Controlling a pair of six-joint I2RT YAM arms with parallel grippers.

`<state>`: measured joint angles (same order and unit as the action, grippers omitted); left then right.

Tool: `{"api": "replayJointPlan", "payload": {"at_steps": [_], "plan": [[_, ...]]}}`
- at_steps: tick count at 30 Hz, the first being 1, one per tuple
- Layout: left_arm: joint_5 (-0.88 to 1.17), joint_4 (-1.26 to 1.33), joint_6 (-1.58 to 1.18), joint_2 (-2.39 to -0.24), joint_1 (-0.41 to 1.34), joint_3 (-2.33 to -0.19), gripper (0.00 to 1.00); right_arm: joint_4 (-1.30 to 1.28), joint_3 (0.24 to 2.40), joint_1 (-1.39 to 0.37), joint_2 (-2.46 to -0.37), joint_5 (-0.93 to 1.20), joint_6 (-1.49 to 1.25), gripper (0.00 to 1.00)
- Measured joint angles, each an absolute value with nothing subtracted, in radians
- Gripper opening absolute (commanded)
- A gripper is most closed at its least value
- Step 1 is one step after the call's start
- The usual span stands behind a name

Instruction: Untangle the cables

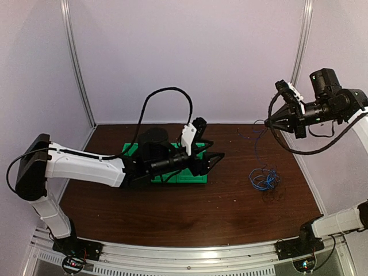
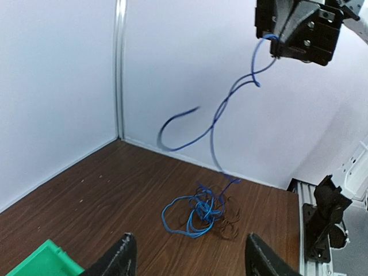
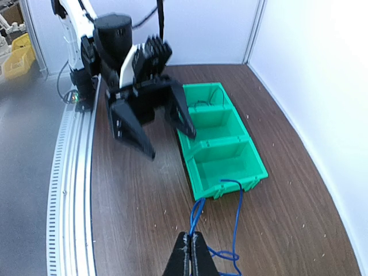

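The cables lie in a tangle (image 1: 264,179) on the right side of the table, a bright blue one (image 2: 198,215) knotted with thin black curly ones (image 2: 231,225). One blue strand (image 2: 215,123) rises from the heap to my right gripper (image 1: 269,122), which is raised high above the table and shut on that strand (image 3: 198,210). In its wrist view the right gripper (image 3: 190,237) has its fingers pressed together on the blue loop. My left gripper (image 1: 215,156) hovers open near the table's middle, pointing at the tangle, with nothing between its fingers (image 2: 123,253).
A green three-compartment bin (image 1: 172,167) sits mid-table under the left arm, with a thin black wire in its far compartment (image 3: 208,103). White walls enclose the back and sides. An aluminium rail (image 3: 72,172) runs along the near edge.
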<state>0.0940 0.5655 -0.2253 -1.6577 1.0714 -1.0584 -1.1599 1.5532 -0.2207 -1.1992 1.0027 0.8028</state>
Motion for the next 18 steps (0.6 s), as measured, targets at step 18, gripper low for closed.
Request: {"api": "replayJointPlan", "payload": {"at_steps": [18], "plan": [[0.001, 0.786, -0.288, -2.187, 1.171, -1.624, 0.37, -1.123, 1.889, -0.229, -1.287, 1.188, 0.687, 0.00]]}}
